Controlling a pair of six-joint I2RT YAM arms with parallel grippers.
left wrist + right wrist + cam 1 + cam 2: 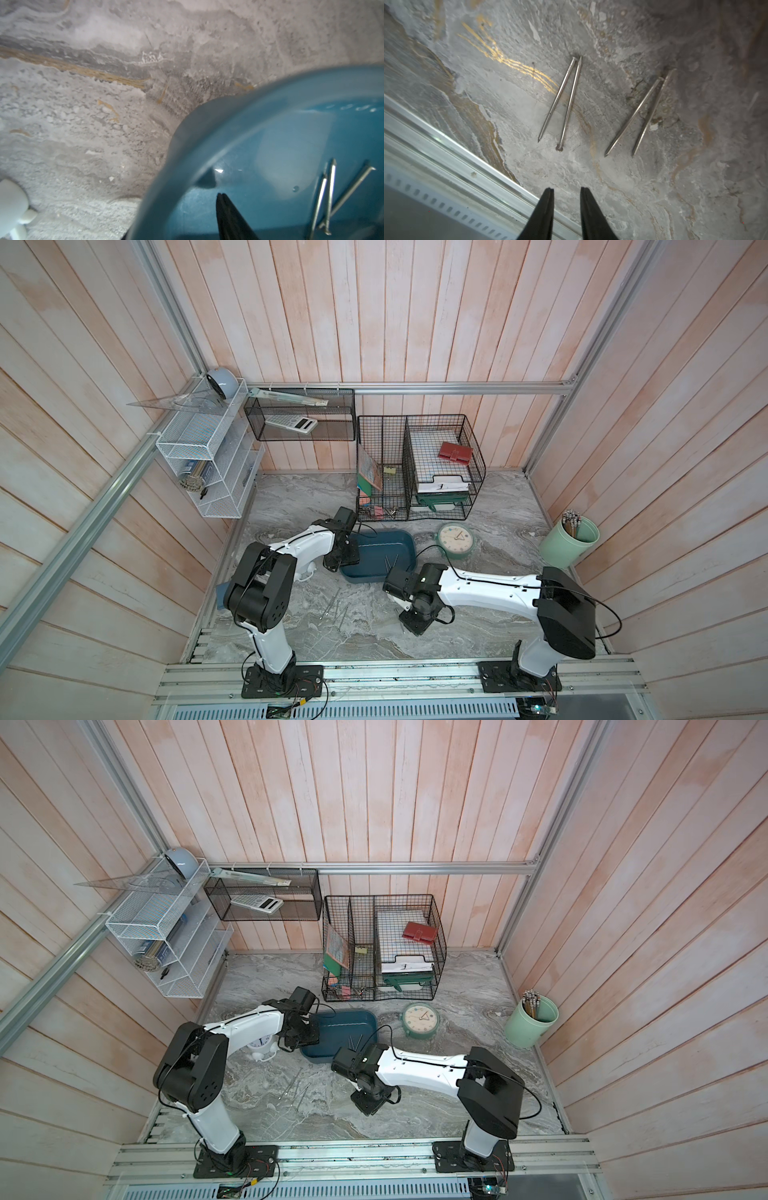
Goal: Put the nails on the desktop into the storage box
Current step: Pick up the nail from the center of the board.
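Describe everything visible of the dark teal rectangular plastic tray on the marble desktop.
The dark teal plastic tray is shallow, rectangular, round-cornered and rimmed, with a glossy floor. It rests on the marble desktop. Three silvery nails lie inside. One black finger of the left gripper reaches inside its corner.

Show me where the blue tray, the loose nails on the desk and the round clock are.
blue tray (380, 549): in a top view, bare floor inside.
loose nails (556, 100): right wrist view, mid-shaft of one nail.
round clock (455, 540): in a top view, on its dial.
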